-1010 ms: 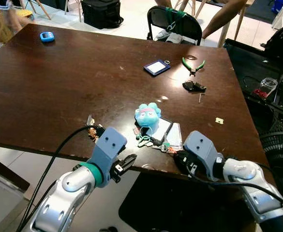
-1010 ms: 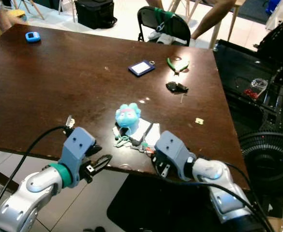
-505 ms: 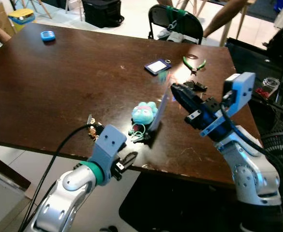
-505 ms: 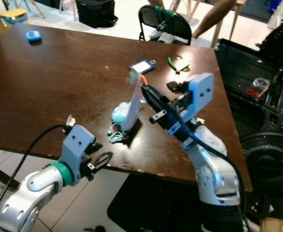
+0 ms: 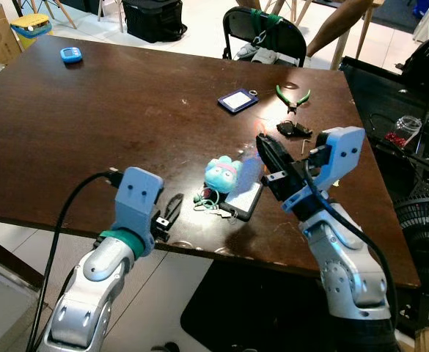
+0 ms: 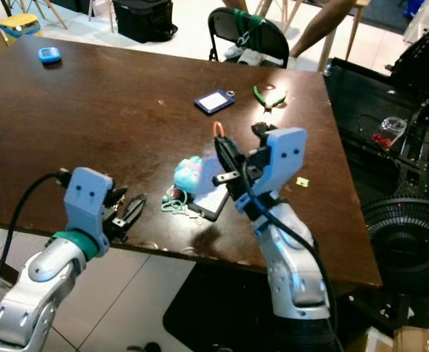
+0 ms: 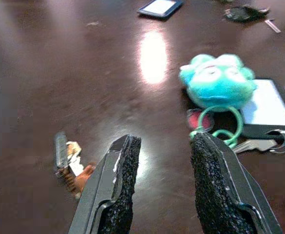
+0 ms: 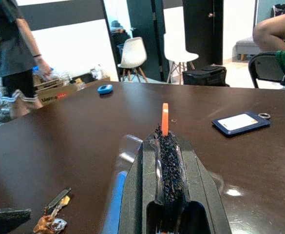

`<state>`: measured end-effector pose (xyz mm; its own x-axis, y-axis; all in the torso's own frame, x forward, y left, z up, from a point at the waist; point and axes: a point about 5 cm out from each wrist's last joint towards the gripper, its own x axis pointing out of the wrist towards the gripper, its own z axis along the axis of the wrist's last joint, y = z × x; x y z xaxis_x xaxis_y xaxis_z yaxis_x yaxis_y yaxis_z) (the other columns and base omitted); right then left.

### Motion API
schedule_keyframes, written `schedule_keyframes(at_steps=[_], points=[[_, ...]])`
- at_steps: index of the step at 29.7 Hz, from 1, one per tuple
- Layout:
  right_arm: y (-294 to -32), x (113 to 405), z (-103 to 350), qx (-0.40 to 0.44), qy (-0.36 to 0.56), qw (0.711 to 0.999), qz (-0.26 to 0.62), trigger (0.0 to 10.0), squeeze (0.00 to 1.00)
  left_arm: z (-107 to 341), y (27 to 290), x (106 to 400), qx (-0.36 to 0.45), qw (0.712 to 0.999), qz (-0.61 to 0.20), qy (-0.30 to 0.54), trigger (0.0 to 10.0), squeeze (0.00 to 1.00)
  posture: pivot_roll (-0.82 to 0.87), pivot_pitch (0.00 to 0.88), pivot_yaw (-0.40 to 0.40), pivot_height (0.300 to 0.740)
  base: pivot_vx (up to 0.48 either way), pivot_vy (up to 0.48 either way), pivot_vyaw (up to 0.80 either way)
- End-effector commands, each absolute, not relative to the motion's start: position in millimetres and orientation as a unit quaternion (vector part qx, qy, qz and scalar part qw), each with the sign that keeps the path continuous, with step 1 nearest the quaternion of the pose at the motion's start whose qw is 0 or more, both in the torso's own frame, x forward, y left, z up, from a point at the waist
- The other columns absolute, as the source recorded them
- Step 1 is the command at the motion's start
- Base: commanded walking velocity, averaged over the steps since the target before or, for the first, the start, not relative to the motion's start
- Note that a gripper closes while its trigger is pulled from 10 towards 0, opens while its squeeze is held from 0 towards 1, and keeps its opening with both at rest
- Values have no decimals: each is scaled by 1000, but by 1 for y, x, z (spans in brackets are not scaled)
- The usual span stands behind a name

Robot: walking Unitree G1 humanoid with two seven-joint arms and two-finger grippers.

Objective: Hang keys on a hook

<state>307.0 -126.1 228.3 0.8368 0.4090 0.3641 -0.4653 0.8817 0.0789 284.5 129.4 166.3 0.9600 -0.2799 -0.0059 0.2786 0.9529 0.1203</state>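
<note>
Keys [image 5: 213, 204] with teal plush, dragged left since a second ago, near desk [image 5: 89, 117] edge. Right gripper [image 6: 224, 150] risen, jaws pinched on orange tab. Left gripper [image 7: 164, 168] advanced, jaws wide. Hook unseen.

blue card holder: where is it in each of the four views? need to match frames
Left eye view: blue card holder at the far side of the table, beside green pliers.
Right eye view: same spot.
Left wrist view: far beyond the teal plush, cut by the frame edge.
Right wrist view: lying flat beyond the fingertips.
Shared landmark: the dark table.
</note>
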Motion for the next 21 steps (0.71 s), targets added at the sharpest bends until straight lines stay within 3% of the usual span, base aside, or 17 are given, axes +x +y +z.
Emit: schedule_keyframes(at_steps=[1,21], points=[[-124,307,223,74,-163,959,220,10000,0,163,132,285,60,990,-125,0,10000,0,-72,86,53,740,-251,0,0],[-113,307,213,59,-141,964,216,10000,0,160,133,286,53,993,-109,-3,10000,0,-67,85,53,740,-364,0,0]])
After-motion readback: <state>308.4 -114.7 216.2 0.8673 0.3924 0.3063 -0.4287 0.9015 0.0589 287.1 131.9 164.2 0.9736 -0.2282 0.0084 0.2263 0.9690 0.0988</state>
